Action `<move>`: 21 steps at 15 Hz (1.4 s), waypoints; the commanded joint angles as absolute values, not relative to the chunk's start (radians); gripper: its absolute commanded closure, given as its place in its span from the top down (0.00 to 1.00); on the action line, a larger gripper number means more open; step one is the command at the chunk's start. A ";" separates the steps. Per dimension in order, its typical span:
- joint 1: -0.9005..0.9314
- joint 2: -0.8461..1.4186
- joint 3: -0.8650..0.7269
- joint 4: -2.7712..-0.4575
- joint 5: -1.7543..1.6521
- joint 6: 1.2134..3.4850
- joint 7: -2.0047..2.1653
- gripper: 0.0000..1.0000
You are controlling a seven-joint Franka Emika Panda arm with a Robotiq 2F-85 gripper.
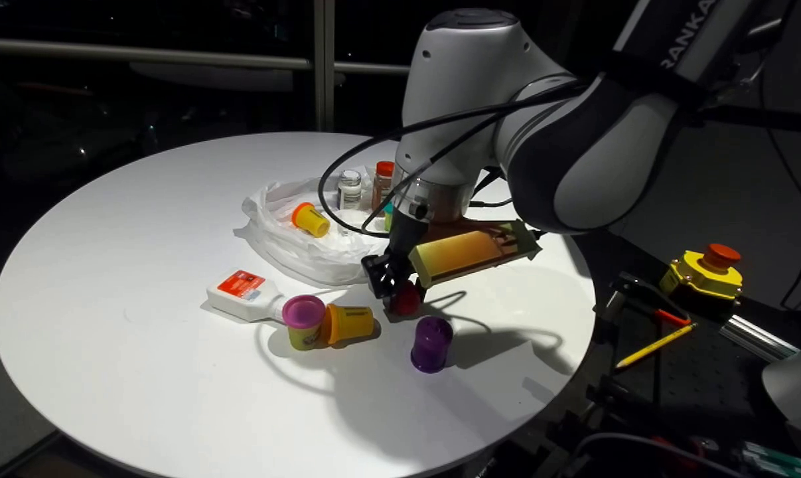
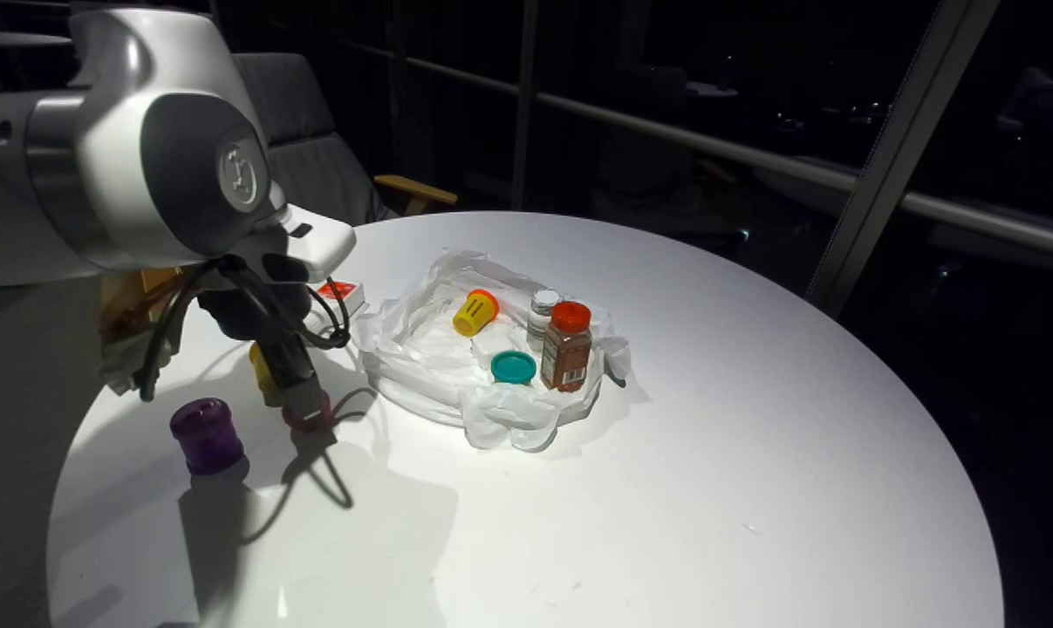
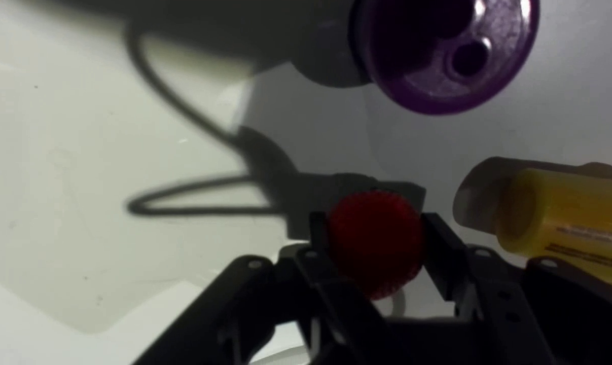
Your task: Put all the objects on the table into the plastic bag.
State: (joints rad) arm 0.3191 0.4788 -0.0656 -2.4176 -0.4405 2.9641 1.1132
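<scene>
Hand (image 3: 374,219): clamped around red item (image 3: 376,248), down near table (image 1: 141,372).
Lift: raise straight up, clear of yellow cup (image 1: 352,323) beside.
Bag (image 2: 421,397): spread nearby; centre above before releasing, avoiding upright bottles (image 2: 567,353).

Wrist view crops your purple cup (image 3: 445,61) upper right, yellow cup (image 3: 577,215) at right edge. In an exterior view, center, your arm (image 1: 456,99) hides most of teal-lidded tub (image 1: 388,218).

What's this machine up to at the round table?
A robot arm appears to be bagging things. Its gripper seems closed on a small red item, outside the plastic bag. Inside sit, among others, a red-capped bottle and a teal-lidded tub. A purple cup and a white bottle are yet to go in.
</scene>
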 commanded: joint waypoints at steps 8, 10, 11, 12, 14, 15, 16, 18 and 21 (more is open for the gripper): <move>0.391 0.377 -0.191 -2.269 -0.470 2.807 1.202 0.23; 0.392 0.419 -0.226 -2.226 -0.481 2.826 1.224 0.23; 0.395 0.442 -0.245 -2.204 -0.483 2.836 1.239 0.23; 0.393 0.465 -0.257 -2.185 -0.478 2.840 1.247 0.23; 0.391 0.510 -0.274 -2.146 -0.461 2.840 1.253 0.23; 0.384 0.530 -0.272 -2.132 -0.445 2.840 1.244 0.23; 0.381 0.551 -0.274 -2.118 -0.435 2.840 1.239 0.23; 0.384 0.580 -0.279 -2.103 -0.419 2.839 1.232 0.23; 0.405 0.606 -0.301 -2.094 -0.416 2.840 1.240 0.75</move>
State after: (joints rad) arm 0.3745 0.5735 -0.2683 -2.1246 -0.4293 2.8228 1.2229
